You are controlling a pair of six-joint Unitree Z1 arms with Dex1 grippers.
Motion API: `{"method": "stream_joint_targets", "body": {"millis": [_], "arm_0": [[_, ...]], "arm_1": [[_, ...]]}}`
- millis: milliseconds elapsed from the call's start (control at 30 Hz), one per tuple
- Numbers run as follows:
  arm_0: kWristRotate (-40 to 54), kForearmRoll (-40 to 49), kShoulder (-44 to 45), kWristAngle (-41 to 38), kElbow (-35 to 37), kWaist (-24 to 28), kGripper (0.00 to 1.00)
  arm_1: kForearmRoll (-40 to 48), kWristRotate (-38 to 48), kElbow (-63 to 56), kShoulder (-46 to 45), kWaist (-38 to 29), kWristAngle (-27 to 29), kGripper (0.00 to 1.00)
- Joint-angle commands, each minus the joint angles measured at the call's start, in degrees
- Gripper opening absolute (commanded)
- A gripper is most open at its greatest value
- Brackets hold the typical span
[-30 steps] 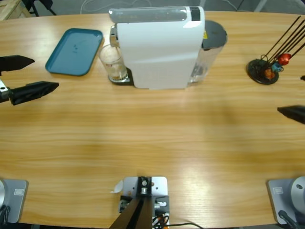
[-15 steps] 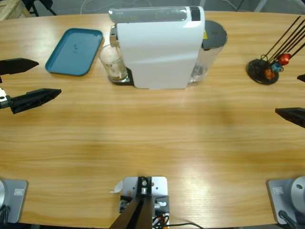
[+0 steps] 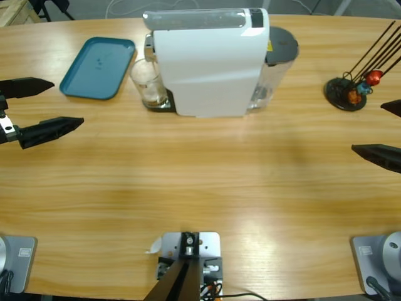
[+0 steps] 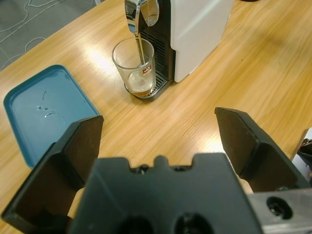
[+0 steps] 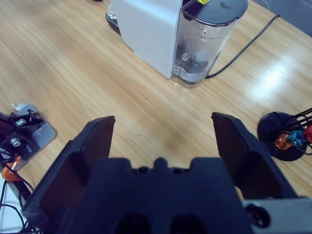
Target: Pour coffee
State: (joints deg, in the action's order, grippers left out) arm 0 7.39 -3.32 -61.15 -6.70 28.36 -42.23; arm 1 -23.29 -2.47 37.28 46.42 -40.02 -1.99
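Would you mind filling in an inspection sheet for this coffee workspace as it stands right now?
Surface: long wooden table, no spills seen.
Job's things: clear glass on the drip tray under the spout of the white coffee machine; shallow tan coffee in its bottom. Clear water tank at the machine's far end.
Clutter: blue tray beside the glass, nothing in it; black capsule stand with orange and red capsules.
Grippers: left gripper and right gripper both open, holding nothing.
Cables: black cable running from behind the machine.
Surroundings: grey floor beyond the table edge; no person seen.
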Motion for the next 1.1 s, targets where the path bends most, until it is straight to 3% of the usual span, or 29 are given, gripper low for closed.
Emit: {"method": "stream_joint_targets", "body": {"millis": [33, 1100], "arm_0": [[0.3, -0.4, -1.5, 0.1, -2.3, -0.6, 1.0], [0.3, -0.4, -1.5, 0.7, -2.6, -0.6, 1.0]], "arm_1": [[0.6, 0.4, -2.1, 0.3, -0.3, -0.8, 0.862], [3.0, 1.8, -3.4, 1.0, -1.4, -1.4, 0.858]]}}
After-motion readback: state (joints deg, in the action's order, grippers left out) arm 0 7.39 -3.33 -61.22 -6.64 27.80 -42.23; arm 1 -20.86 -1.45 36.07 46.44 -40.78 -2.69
